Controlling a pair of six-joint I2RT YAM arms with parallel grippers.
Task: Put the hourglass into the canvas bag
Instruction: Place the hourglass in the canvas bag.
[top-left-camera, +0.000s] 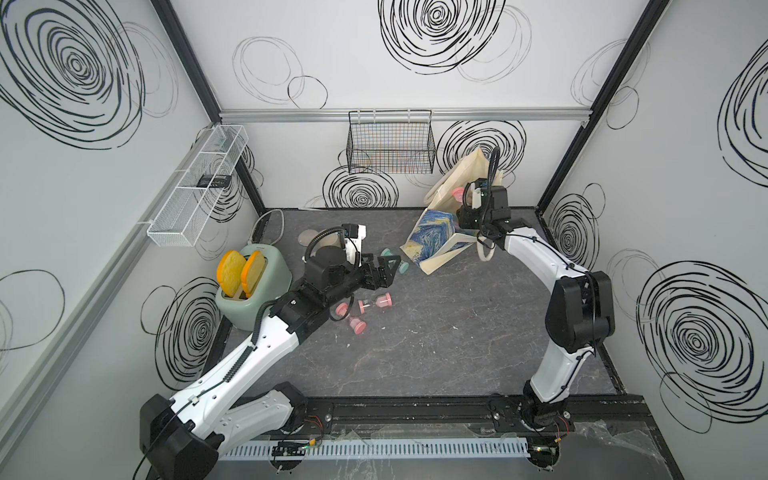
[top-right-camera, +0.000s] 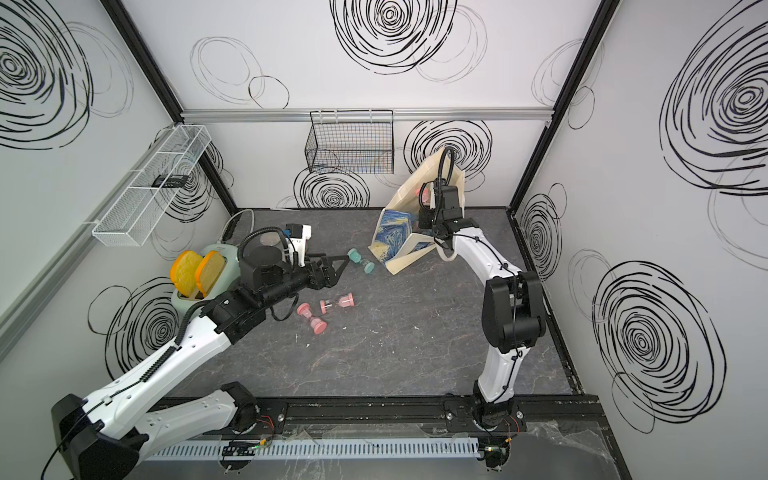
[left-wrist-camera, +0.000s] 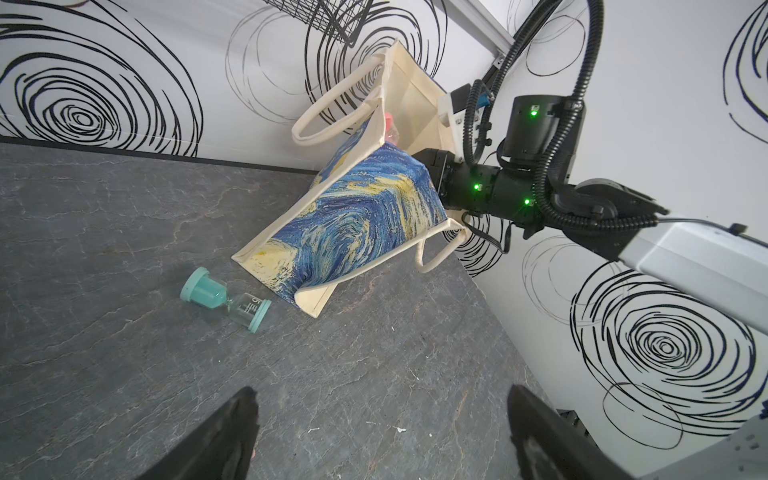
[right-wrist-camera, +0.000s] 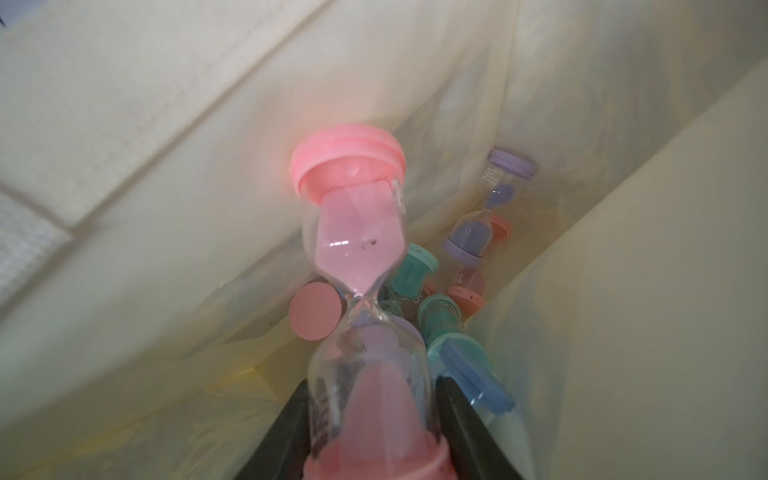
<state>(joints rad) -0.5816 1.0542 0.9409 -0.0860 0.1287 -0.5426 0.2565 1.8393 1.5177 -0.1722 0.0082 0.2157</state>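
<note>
The canvas bag (top-left-camera: 436, 239) (top-right-camera: 397, 239) (left-wrist-camera: 365, 220) leans open-mouthed by the back right wall. My right gripper (right-wrist-camera: 370, 419) reaches inside it, shut on the lower bulb of a pink hourglass (right-wrist-camera: 357, 245), whose pink cap (top-left-camera: 457, 192) shows in the bag's mouth. Several purple, teal and pink hourglasses (right-wrist-camera: 469, 245) lie at the bag's bottom. My left gripper (left-wrist-camera: 382, 436) (top-right-camera: 332, 266) hovers open and empty over the floor near a teal hourglass (left-wrist-camera: 226, 299) (top-right-camera: 360, 260) lying beside the bag. Two pink hourglasses (top-left-camera: 376, 302) (top-left-camera: 352, 318) lie on the floor under the left arm.
A green toaster (top-left-camera: 266, 266) with two yellow slices stands at the left. A black wire basket (top-left-camera: 390, 143) hangs on the back wall. On the left wall is a white wire shelf (top-left-camera: 199, 187). The bag's handle (left-wrist-camera: 436, 253) droops under the right arm.
</note>
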